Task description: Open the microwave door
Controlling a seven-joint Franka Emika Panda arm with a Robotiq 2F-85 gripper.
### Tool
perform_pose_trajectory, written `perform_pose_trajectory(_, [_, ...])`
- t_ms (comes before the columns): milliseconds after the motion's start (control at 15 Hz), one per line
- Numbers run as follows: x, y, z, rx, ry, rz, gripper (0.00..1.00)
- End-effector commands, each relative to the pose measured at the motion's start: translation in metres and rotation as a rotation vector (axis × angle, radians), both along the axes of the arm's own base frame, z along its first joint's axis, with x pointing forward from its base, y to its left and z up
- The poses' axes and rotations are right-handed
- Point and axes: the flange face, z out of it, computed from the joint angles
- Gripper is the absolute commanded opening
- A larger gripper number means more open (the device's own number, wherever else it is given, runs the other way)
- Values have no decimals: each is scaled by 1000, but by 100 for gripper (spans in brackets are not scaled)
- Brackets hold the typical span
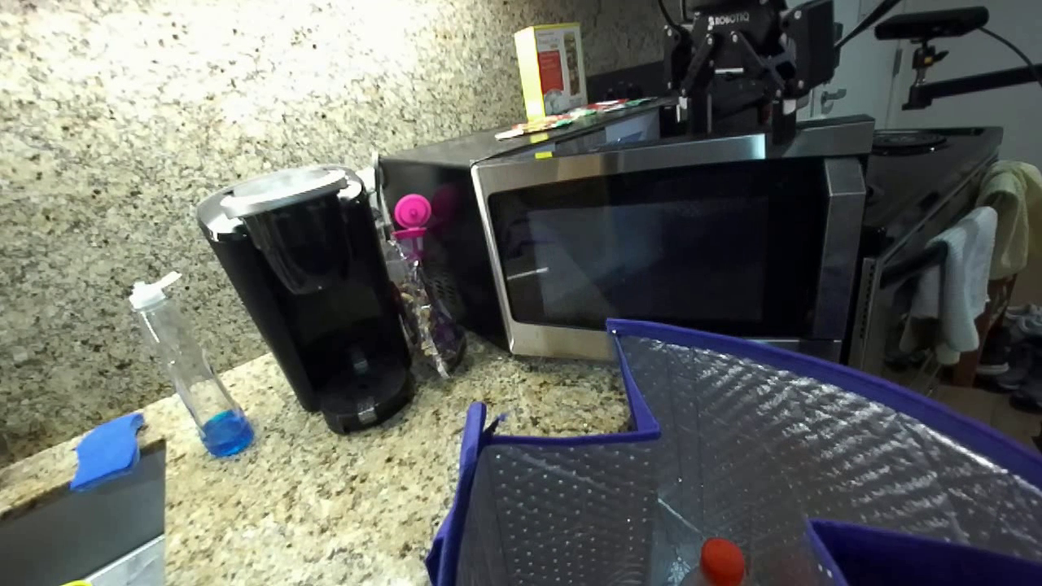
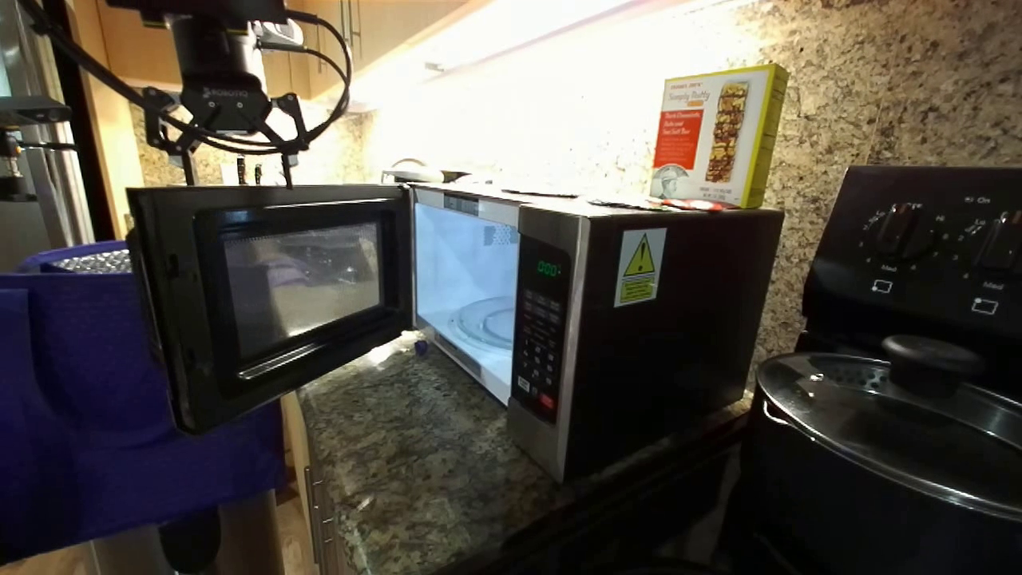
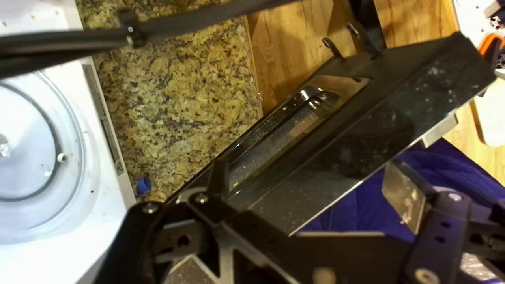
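Observation:
The microwave door stands swung wide open from the microwave, whose lit white inside and glass turntable show. The door's dark glass front with its silver frame faces the camera in an exterior view. In the wrist view the door's top edge runs diagonally below my gripper. My gripper is open and empty, its fingers spread wide. One finger is over the door's inner side, the other beyond its outer side. In both exterior views, the fingertips are at the door's top edge; contact cannot be told.
A purple insulated bag stands close in front of the door. A black coffee maker and a bottle with blue liquid stand beside the microwave. A snack box stands on top. A lidded pot is on the stove.

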Motion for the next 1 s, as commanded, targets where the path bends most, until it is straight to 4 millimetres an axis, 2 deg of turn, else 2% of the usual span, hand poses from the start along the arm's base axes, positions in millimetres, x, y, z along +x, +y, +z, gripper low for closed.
perform_pose_trajectory(0, [0, 15, 4, -17, -13, 70, 100])
perform_pose_trajectory(200, [-5, 23, 8, -27, -26, 66, 100])
perform_pose_trajectory(733, [-30, 49, 41, -147, -190, 63, 100])
perform_pose_trajectory(933, [-43, 40, 58, -134, -264, -87, 100])
